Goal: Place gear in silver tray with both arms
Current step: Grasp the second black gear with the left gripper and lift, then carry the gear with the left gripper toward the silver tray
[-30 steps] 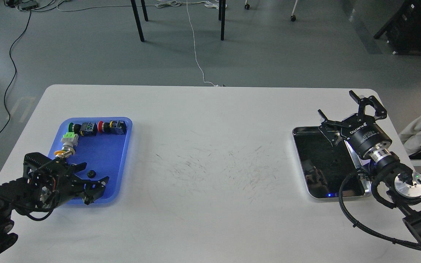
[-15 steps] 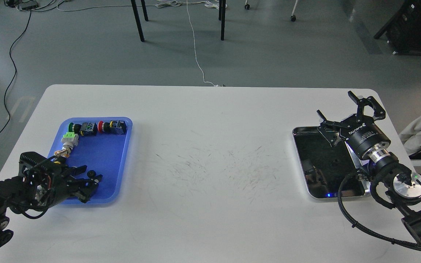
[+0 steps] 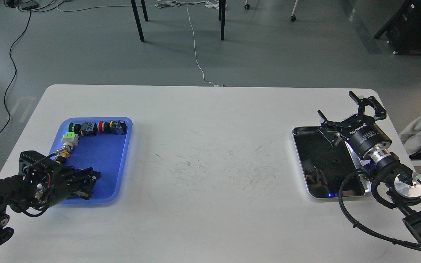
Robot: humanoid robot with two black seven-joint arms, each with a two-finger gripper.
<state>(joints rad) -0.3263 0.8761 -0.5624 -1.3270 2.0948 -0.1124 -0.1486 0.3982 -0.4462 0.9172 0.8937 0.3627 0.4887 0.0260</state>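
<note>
We work at a white table (image 3: 210, 153), scuffed at its middle. Our blue tray (image 3: 113, 160) lies on its left side, the silver tray (image 3: 300, 160) well apart on the right. Our right gripper (image 3: 351, 107) hangs over the silver tray's far right corner, fingers spread apart. Our left gripper (image 3: 90, 181) sits low in the blue tray's near end, fingers drawn together; the gear is hidden there, so we cannot tell whether they grip it. Switches (image 3: 97, 128) line the blue tray's far edge.

The silver tray (image 3: 300, 160) was polished metal with a dark mirror-like bottom, the blue tray (image 3: 104, 164) looked like smooth plastic, and the white tabletop (image 3: 210, 153) was matt and scuffed.
</note>
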